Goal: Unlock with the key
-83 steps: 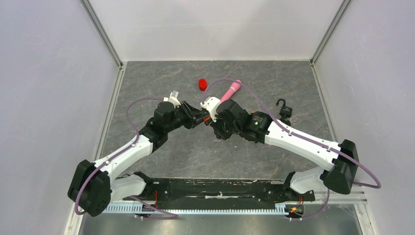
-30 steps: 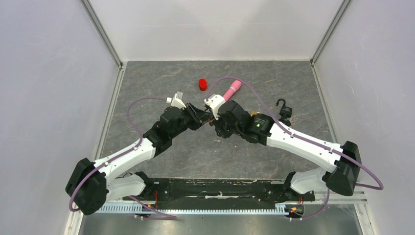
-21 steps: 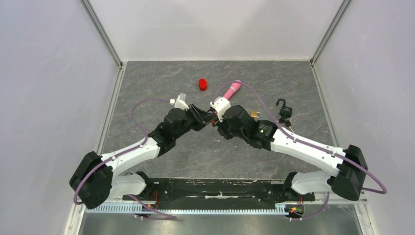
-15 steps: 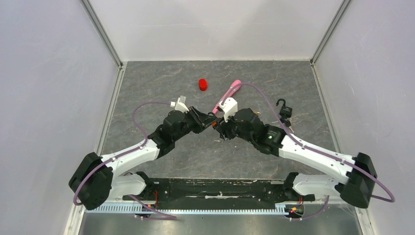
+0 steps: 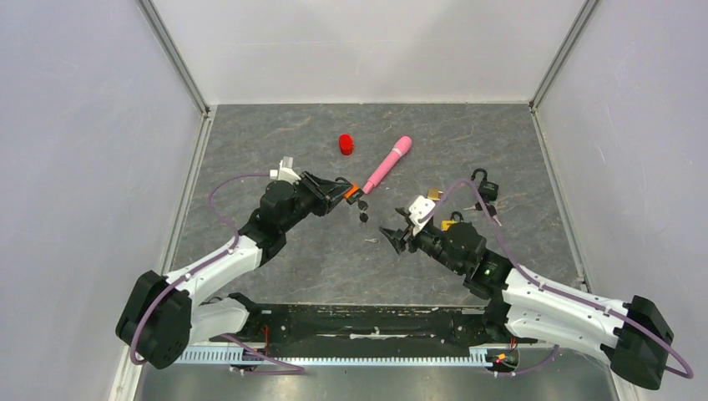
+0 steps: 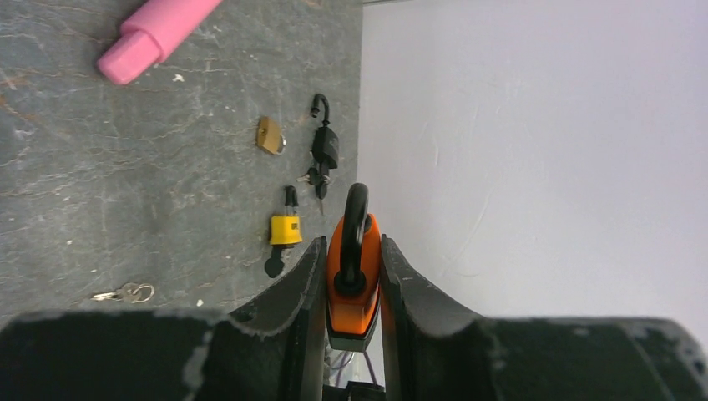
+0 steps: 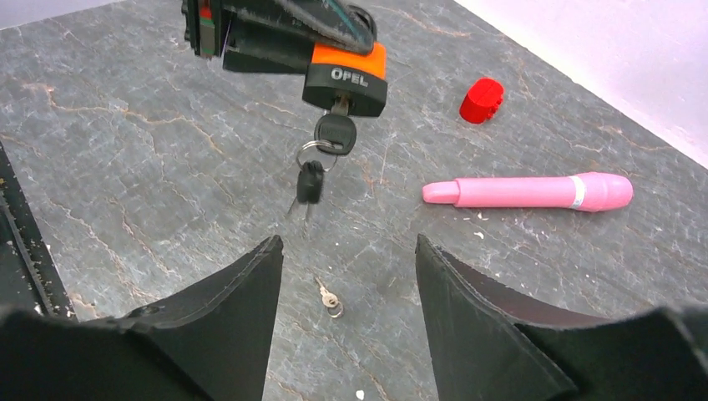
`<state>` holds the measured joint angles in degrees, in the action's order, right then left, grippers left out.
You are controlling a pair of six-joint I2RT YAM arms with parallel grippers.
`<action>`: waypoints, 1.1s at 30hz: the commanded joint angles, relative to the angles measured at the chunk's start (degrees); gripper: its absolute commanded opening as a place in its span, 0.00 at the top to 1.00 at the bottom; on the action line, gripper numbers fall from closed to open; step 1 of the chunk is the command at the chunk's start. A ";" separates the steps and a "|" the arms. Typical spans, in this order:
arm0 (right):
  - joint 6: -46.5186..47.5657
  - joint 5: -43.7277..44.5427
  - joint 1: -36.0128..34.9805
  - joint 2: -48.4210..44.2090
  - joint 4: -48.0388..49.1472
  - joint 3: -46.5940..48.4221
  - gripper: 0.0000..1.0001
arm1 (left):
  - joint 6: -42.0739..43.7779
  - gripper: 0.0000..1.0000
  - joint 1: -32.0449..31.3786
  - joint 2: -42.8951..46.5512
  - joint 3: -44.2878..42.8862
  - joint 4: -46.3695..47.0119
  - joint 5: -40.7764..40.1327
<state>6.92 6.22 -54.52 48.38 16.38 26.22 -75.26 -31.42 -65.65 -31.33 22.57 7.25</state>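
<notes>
Padlock (image 7: pixel 344 77) clamped in your left gripper (image 6: pixel 351 242), key (image 7: pixel 336 131) at its 6 o'clock; right gripper (image 7: pixel 346 242) wide, empty. Skewed grab may dislodge key.

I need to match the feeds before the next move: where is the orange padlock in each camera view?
Top external: orange padlock left of centre, at the tip of the left gripper.
Left wrist: padlock bottom centre, clamped between the jaws, shackle pointing up the picture.
Right wrist: padlock top centre, key in its keyhole.
Shared landmark: the pink tube, on the table in all three views.
</notes>
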 commanded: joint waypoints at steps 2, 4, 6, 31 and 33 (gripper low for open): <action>0.49 -1.38 -0.06 0.09 23.59 -6.31 0.39 | -4.55 0.98 0.22 2.64 -0.61 9.73 2.58; -2.39 -1.94 -0.06 2.03 29.59 -7.61 0.39 | -5.13 0.98 0.22 2.68 -0.40 11.59 3.70; -5.23 -2.42 -0.06 3.93 34.92 -8.25 0.38 | -5.16 0.98 0.21 2.59 -0.26 12.87 5.07; -5.33 1.01 -0.23 18.84 47.80 -4.24 0.46 | -2.03 0.98 -0.62 3.43 -0.48 14.97 7.71; -5.17 1.23 -0.32 19.20 48.00 -4.16 0.46 | -1.35 0.98 -0.83 3.58 -0.70 14.32 7.28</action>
<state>0.16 6.50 -54.52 67.00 59.92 19.70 -78.35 -31.68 -64.42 -30.52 33.21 14.13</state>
